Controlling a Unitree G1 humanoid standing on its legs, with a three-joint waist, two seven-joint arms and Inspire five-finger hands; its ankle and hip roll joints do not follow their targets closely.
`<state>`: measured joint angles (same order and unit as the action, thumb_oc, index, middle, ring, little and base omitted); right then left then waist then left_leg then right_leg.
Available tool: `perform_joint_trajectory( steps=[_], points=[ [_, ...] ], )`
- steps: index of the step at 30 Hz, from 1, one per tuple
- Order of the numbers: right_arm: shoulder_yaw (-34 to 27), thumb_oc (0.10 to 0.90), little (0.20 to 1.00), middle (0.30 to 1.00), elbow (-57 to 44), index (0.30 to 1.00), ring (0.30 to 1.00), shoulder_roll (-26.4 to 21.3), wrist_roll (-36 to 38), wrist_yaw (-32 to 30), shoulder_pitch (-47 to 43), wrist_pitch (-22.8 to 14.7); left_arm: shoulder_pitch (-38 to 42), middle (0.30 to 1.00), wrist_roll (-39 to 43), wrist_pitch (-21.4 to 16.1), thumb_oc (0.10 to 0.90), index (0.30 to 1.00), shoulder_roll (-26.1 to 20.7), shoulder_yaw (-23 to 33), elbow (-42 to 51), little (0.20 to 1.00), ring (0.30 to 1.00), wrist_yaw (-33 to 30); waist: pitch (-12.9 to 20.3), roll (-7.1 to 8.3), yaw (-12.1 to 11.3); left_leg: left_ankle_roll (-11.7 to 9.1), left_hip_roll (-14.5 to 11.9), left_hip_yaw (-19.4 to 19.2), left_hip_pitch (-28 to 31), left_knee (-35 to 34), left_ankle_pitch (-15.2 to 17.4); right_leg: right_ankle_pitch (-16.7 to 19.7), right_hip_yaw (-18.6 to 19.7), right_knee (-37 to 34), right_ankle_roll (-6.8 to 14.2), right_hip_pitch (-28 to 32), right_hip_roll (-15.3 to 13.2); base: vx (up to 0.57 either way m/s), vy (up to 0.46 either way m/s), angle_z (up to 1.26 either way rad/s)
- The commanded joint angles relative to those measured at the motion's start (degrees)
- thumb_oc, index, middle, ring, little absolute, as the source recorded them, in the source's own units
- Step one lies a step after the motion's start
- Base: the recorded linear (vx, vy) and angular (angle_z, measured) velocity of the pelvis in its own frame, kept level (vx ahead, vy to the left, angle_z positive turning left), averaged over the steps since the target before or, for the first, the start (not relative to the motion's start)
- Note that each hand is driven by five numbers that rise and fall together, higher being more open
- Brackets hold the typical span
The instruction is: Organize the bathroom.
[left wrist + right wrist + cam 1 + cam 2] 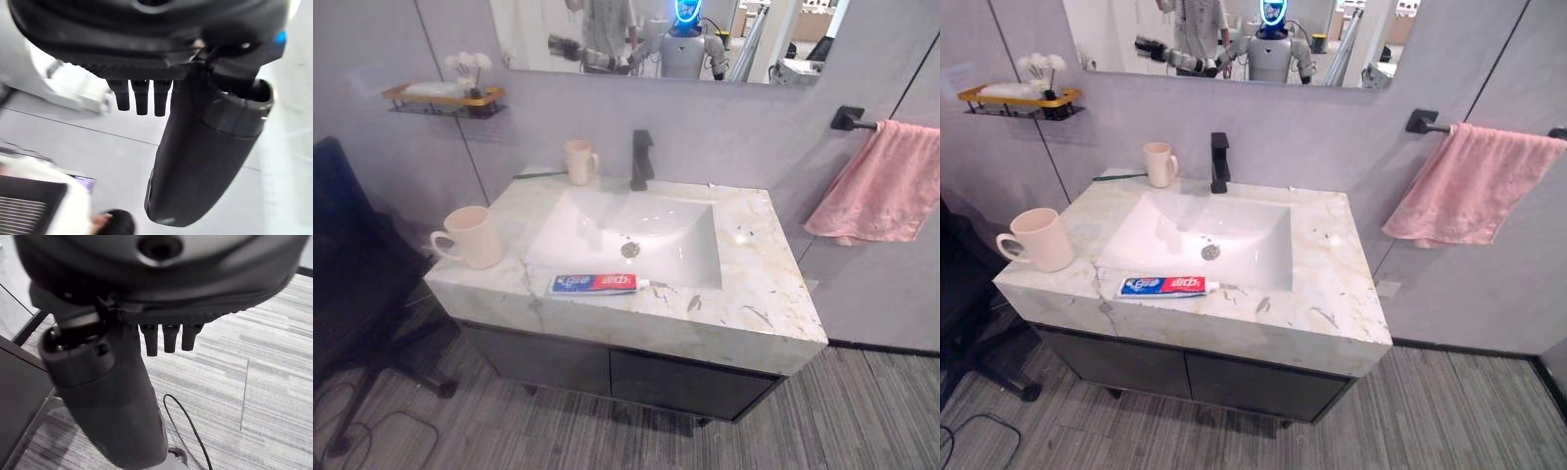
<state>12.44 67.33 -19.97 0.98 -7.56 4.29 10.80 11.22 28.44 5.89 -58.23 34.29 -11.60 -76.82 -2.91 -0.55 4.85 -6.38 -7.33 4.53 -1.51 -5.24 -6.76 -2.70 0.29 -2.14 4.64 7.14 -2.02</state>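
You're at a bathroom vanity, both hands empty.
Left hand [146, 73] and right hand [166, 318]: fingers straight, holding nothing. Toothpaste [594, 284] lies before the sink [636, 230], mugs [470, 237] [578, 162] left, faucet [641, 160] behind.

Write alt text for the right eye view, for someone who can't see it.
A marble vanity with a white sink and black tap. A toothpaste tube lies at the front edge, one mug sits front left, another at the back by a green toothbrush. A pink towel hangs right.
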Motion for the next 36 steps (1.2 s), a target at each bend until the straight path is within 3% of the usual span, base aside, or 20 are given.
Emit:
perform_joint_trajectory(
  steps=[1,5,7,9,11,12,14,17,19,21,24,27,28,29,32,36],
  points=[
    [0.3,0.8,0.9,0.9,0.0,0.9,0.9,-1.7,1.2,0.4,-1.7,1.4,5.7,0.9,-22.2,6.5,0.8,0.9,-12.9,-0.2,9.2,0.9,0.9,6.2,1.3,-1.25,0.7,-0.1,-1.1,-5.5,4.6,0.2,5.9,-1.5,-0.3,3.2,1.0,-4.1,0.3,0.0,0.0,0.0],
    [1.6,0.8,0.9,0.9,-0.4,0.9,0.9,-1.7,1.0,0.9,-2.1,2.5,8.3,0.9,-28.6,8.8,0.8,0.9,-17.8,-2.4,11.4,0.9,0.9,15.8,1.7,-1.66,1.0,-0.2,-1.2,-6.1,4.8,0.2,6.2,-1.6,-0.4,3.1,1.1,-4.0,0.2,0.0,0.0,0.0],
    [3.5,0.8,0.9,0.9,0.1,0.9,0.9,-2.2,0.7,1.6,-3.0,3.5,13.8,0.9,-31.9,10.2,0.8,0.9,-25.7,-9.1,11.0,0.9,0.9,32.9,2.1,-2.83,2.0,-0.2,-1.2,-7.2,5.0,0.2,6.3,-1.5,-0.7,3.2,1.4,-3.9,0.1,0.0,0.0,0.0],
    [3.6,0.8,0.9,0.9,0.3,0.9,0.9,-2.2,0.5,1.9,-3.3,3.7,16.0,0.9,-33.5,9.7,0.8,0.9,-26.4,-11.3,10.6,0.9,0.9,36.5,2.1,-2.86,2.0,-0.2,-1.2,-7.3,5.0,0.2,6.3,-1.6,-0.8,3.3,1.5,-3.9,0.1,0.0,0.003,-0.03],
    [5.0,0.8,0.9,0.9,1.1,0.9,0.9,-2.9,0.7,2.7,-4.4,4.3,21.1,0.9,-33.6,8.3,0.8,0.9,-30.5,-17.8,10.4,0.9,0.9,46.0,2.2,-3.7,2.5,-0.2,-1.2,-7.8,5.0,0.2,6.3,-1.5,-0.9,3.3,1.7,-4.0,0.1,0.0,0.004,-0.03],
    [6.2,0.8,0.9,0.9,1.4,0.9,0.9,-3.7,1.2,3.4,-5.5,5.1,26.9,0.9,-34.0,7.2,0.8,0.9,-33.1,-25.0,11.0,0.9,0.9,51.9,2.1,-4.48,3.0,-0.2,-1.2,-8.2,5.1,0.2,6.3,-1.4,-0.8,3.2,2.0,-4.0,0.0,0.0,0.0,0.0],
    [6.5,0.8,0.9,0.9,1.9,0.9,0.9,-3.9,1.3,3.8,-5.9,5.5,31.6,0.9,-33.6,7.2,0.8,0.9,-34.5,-30.4,11.7,0.9,0.9,56.1,2.1,-4.88,3.0,-0.2,-1.2,-8.3,5.1,0.2,6.3,-1.3,-0.7,3.2,2.1,-4.0,0.0,-0.01,0.005,-0.06],
    [7.5,0.8,0.9,0.9,3.1,0.9,0.9,-4.7,1.7,4.4,-6.5,6.3,44.8,0.9,-35.0,6.8,0.8,0.9,-34.9,-44.9,12.6,0.9,0.9,64.0,2.2,-6.26,3.3,-0.3,-1.2,-8.6,5.1,0.2,6.3,-1.1,-0.7,3.2,2.6,-4.1,-0.1,-0.01,0.004,-0.08],
    [7.3,0.8,0.9,0.9,3.3,0.9,0.9,-4.8,1.9,4.8,-6.3,6.8,51.6,0.9,-37.3,6.9,0.8,0.9,-34.4,-51.7,12.0,0.9,0.9,67.3,2.3,-6.45,3.1,-0.2,-1.2,-8.6,5.0,0.2,6.3,-0.9,-0.7,3.1,2.7,-4.2,-0.1,0.0,0.006,-0.07],
    [7.5,0.8,0.9,0.9,3.4,0.9,0.9,-4.7,2.2,4.8,-5.8,7.8,60.8,0.9,-38.4,6.8,0.8,0.9,-33.7,-61.8,11.1,0.9,0.9,73.0,2.4,-6.98,3.1,-0.4,-1.3,-9.1,4.9,0.2,6.2,-0.8,-0.7,3.2,2.9,-4.4,-0.2,-0.01,0.019,-0.12],
    [7.1,0.8,0.9,0.9,4.0,0.9,0.9,-4.1,1.2,5.6,-5.5,8.5,74.1,0.9,-38.6,5.9,0.8,0.9,-32.2,-76.3,7.1,0.9,0.9,80.7,2.6,-6.91,2.7,-0.5,-1.3,-9.7,4.8,0.2,6.1,-0.4,-0.8,3.0,3.3,-4.6,-0.4,-0.01,0.032,-0.06],
    [7.4,0.8,0.9,0.9,4.2,0.9,0.9,-3.0,0.9,5.5,-5.5,9.0,83.2,0.9,-37.5,4.0,0.8,0.9,-30.5,-87.3,1.0,0.9,0.9,85.3,2.5,-6.31,2.7,-0.4,-1.2,-10.0,4.8,0.2,6.0,0.0,-0.9,2.8,3.5,-4.7,-0.6,0.0,0.031,-0.03],
    [7.4,0.8,0.9,0.9,4.2,0.9,0.9,-2.9,1.0,5.4,-5.5,9.1,84.3,0.9,-37.4,4.0,0.8,0.9,-30.2,-88.8,-0.3,0.9,0.9,86.5,2.4,-6.28,2.7,-0.3,-1.2,-10.1,4.8,0.2,6.0,0.1,-0.9,2.8,3.6,-4.8,-0.6,0.0,0.041,-0.01],
    [7.5,0.8,0.9,0.9,4.3,0.9,0.9,-2.5,0.7,5.0,-5.5,9.4,87.9,0.9,-38.5,2.0,0.8,0.9,-29.4,-93.8,-5.5,0.9,0.9,89.2,2.3,-6.13,2.9,-0.1,-1.1,-10.3,4.8,0.2,6.0,0.3,-0.8,2.7,3.7,-4.9,-0.7,0.0,0.0,0.0],
    [7.7,0.8,0.9,0.9,4.4,0.9,0.9,-2.5,0.5,4.5,-5.7,9.9,90.3,0.9,-39.5,-0.2,0.8,0.9,-28.6,-97.4,-10.6,0.9,0.9,91.3,2.2,-5.98,3.1,0.1,-0.9,-10.6,4.7,0.2,6.0,0.4,-0.8,2.7,3.8,-5.0,-0.8,0.0,0.0,0.0],
    [8.0,0.8,0.9,0.9,5.0,0.9,0.9,-2.6,-0.3,3.9,-6.2,11.8,93.1,0.9,-44.3,-6.7,0.8,0.9,-26.3,-103.2,-18.8,0.9,0.9,97.3,2.3,-5.84,3.7,0.3,-0.9,-11.4,4.6,0.2,5.9,0.7,-0.9,2.9,4.1,-5.4,-1.0,0.0,0.0,0.0]
  ],
)
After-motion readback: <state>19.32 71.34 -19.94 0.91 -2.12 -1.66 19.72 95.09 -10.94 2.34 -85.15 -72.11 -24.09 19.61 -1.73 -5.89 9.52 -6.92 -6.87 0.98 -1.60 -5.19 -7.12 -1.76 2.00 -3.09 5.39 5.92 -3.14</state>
